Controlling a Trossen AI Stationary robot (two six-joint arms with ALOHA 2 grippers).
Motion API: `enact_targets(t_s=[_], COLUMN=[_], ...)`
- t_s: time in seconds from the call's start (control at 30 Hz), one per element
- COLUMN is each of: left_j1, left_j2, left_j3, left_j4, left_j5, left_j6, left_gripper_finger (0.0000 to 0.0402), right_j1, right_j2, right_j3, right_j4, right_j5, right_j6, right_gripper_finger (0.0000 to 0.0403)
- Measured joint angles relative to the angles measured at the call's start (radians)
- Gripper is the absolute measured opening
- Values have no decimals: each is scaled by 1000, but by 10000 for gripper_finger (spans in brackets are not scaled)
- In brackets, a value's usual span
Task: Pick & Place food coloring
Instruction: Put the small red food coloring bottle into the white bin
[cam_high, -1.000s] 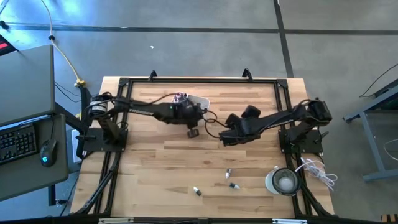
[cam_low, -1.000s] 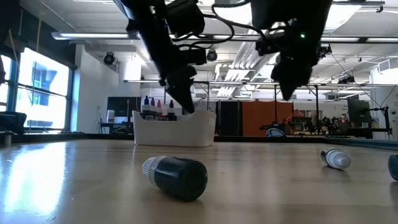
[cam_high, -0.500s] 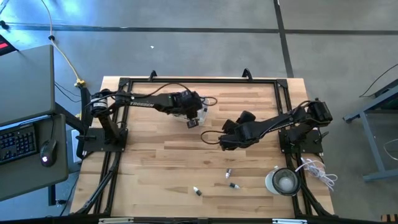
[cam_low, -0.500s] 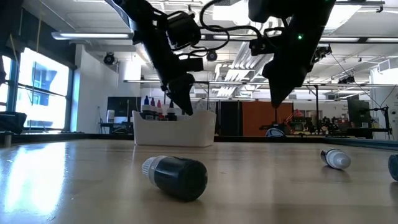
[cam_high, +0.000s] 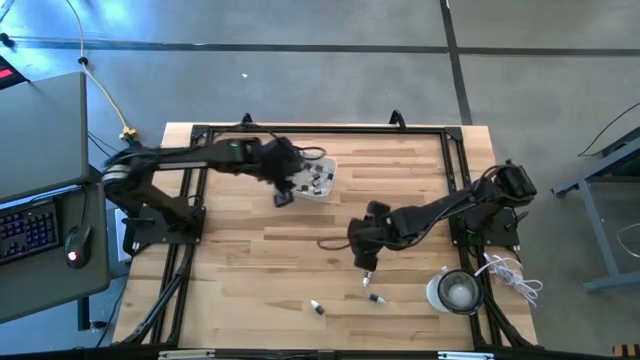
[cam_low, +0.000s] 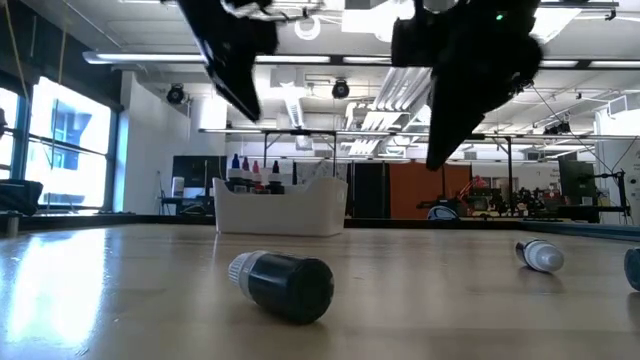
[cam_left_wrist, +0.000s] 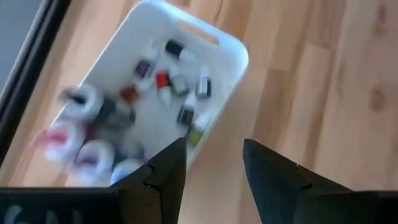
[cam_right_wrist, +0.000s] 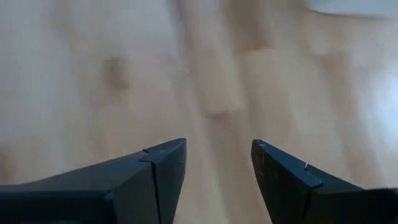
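Wooden table (cam_high: 250, 270): the right gripper (cam_high: 366, 262), fingers apart and empty, should drop straight over the nearest food coloring bottle (cam_high: 368, 279), then squeeze gently.

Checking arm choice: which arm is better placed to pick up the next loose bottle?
Probably the right. Its open, empty claw hangs beside the loose bottles on the table's near half; the left claw, also empty, sits at the white tray.
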Motion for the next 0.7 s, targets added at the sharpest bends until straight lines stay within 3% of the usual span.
enact_targets(t_s=[0.13,0.3,0.53,0.7], left_j1=[-37,-122,-232,-283], left_j2=[-119,-210,-219,-205], left_j3=[-16,-74,-111,-111], left_j4=[-88,-60,-53,-43], left_j5=[-20,-35,-89,-90], left_j6=[-42,-85,-149,-156], left_gripper_finger=[156,156,156,156], right_j1=[60,122,184,175], right_j2=[0,6,69,123], right_j3=[0,0,0,0], right_j4=[2,51,103,99], right_j5=[-124,-245,-274,-287], right_j6=[-239,-433,-636,-651], right_gripper_finger=[177,177,177,177])
